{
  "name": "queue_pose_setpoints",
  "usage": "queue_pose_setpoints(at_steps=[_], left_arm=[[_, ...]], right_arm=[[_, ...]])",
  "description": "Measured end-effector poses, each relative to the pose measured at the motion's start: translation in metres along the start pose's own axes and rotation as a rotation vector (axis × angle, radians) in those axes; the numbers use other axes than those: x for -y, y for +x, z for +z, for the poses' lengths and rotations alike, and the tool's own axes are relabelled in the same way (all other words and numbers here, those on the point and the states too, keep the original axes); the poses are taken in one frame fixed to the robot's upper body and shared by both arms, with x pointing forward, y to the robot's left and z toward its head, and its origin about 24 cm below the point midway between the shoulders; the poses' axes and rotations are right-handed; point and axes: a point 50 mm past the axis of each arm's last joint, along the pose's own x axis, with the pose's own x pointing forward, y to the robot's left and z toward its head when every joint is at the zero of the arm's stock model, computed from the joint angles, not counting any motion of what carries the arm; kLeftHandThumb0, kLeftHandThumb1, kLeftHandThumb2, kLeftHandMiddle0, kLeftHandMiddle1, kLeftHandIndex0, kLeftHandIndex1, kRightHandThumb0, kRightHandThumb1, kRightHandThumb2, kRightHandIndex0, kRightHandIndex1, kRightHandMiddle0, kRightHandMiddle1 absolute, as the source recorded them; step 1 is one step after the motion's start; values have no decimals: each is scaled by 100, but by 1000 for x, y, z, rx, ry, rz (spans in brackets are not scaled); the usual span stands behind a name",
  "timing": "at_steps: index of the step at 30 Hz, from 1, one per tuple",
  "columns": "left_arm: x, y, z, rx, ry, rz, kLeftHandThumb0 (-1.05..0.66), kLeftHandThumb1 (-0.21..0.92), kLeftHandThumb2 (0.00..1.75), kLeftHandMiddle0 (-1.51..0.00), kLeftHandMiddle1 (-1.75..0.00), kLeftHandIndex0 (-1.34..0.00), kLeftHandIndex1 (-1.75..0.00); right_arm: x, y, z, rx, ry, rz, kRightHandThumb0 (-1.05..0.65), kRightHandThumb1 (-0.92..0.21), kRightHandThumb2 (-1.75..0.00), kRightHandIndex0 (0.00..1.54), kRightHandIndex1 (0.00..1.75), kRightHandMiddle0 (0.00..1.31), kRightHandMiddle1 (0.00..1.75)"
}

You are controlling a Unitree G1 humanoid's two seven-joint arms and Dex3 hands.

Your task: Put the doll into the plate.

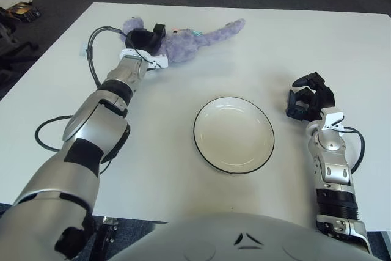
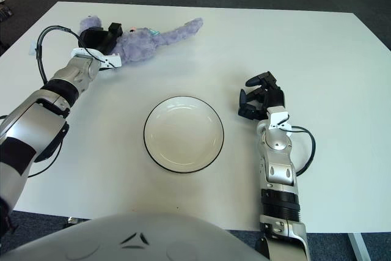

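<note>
The soft lilac plush doll (image 1: 183, 40) lies on its side at the far left of the white desk (image 1: 342, 53), well apart from the round white plate with a thin dark rim (image 1: 234, 134), which sits empty near the middle of the desk in front of the robot. The doll's long axis runs across the desk, roughly parallel to the far edge and tilted slightly away on the right: its bulky rounded end points to the robot's left, and a slim furry limb or tail (image 1: 225, 29) trails off to the right, ending near the far edge. The left hand (image 1: 146, 42) is stretched out along the left side of the desk and sits at the bulky end of the doll, its dark fingers curled over and pressed into the fur; this looks like a grasp being set on the thickest part of the toy, though how firmly it grips cannot be judged. That end is the nearest to the arm and gives the most to hold, which seems to be why the hand meets the doll there. The right hand (image 1: 310, 102) shows just to the right of the plate with its fingers loosely curled and holding nothing, apparently waiting out of the way. The doll has not yet been lifted, so the carry to the plate remains to be done.
</note>
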Motion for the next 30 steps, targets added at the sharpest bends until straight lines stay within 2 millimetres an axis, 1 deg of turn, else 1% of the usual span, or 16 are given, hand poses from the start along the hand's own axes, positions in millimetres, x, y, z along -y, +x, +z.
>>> queue_pose_setpoints(at_steps=[3, 8, 15, 20, 24, 30], left_arm=[[0, 0, 0, 1, -5, 2, 0, 2, 156, -94, -146, -62, -175], [-1, -1, -1, 6, -21, 5, 0, 3, 154, -94, -143, -62, -175], [-1, -1, -2, 10, -41, 11, 0, -2, 158, -99, -138, -67, -175], [-3, -2, -3, 10, -72, 34, 0, -3, 160, -98, -141, -68, -175], [-8, -1, -3, 24, -106, 61, 0, -1, 159, -95, -146, -65, -175], [-12, -2, 2, 69, -163, 100, 0, 0, 159, -93, -149, -64, -175]], right_arm=[[0, 0, 0, 3, -1, 6, -1, -31, -131, 66, 167, 37, 175], [0, 0, -1, 10, -3, 14, -1, -30, -133, 67, 167, 38, 175], [0, 0, -1, 10, -4, 15, -1, -30, -134, 66, 169, 38, 175], [0, 0, -1, 12, -4, 15, -1, -31, -132, 65, 168, 38, 175], [0, 0, -1, 18, -5, 20, -1, -31, -131, 66, 167, 37, 175], [2, 1, -2, 27, -12, 24, -1, -31, -132, 66, 168, 37, 175]])
